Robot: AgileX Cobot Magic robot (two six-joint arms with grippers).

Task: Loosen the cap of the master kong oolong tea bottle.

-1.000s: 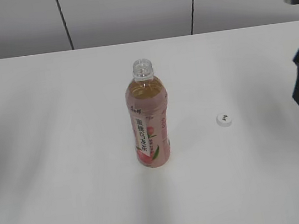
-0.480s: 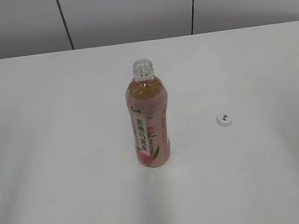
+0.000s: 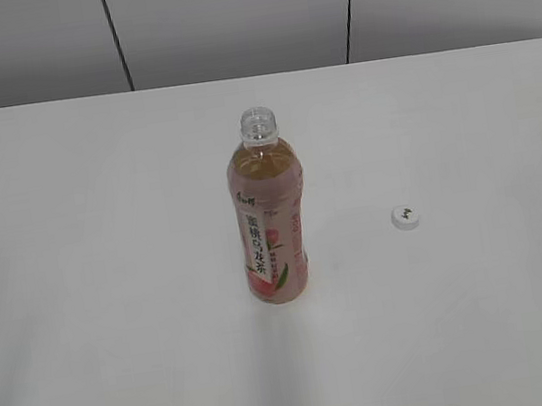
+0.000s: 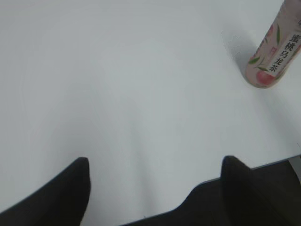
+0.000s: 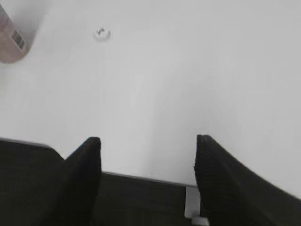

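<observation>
The master kong oolong tea bottle [image 3: 268,213] stands upright in the middle of the white table [image 3: 111,286], its neck open with no cap on it. The cap [image 3: 405,216] lies on the table to the bottle's right. Neither gripper shows in the exterior view. In the left wrist view my left gripper [image 4: 154,162] is open and empty over the table's front edge, with the bottle's lower part [image 4: 271,59] far off at the upper right. In the right wrist view my right gripper [image 5: 147,140] is open and empty near the table's edge, the cap [image 5: 101,33] and bottle base [image 5: 11,44] far ahead.
A grey panelled wall [image 3: 225,18] runs behind the table. The table's dark front edge shows under both grippers in the wrist views [image 5: 141,197].
One second ago the right arm showed at the right edge and the left arm at the left edge of the exterior view. Both have withdrawn out of that view. Bottle and cap have not moved.
</observation>
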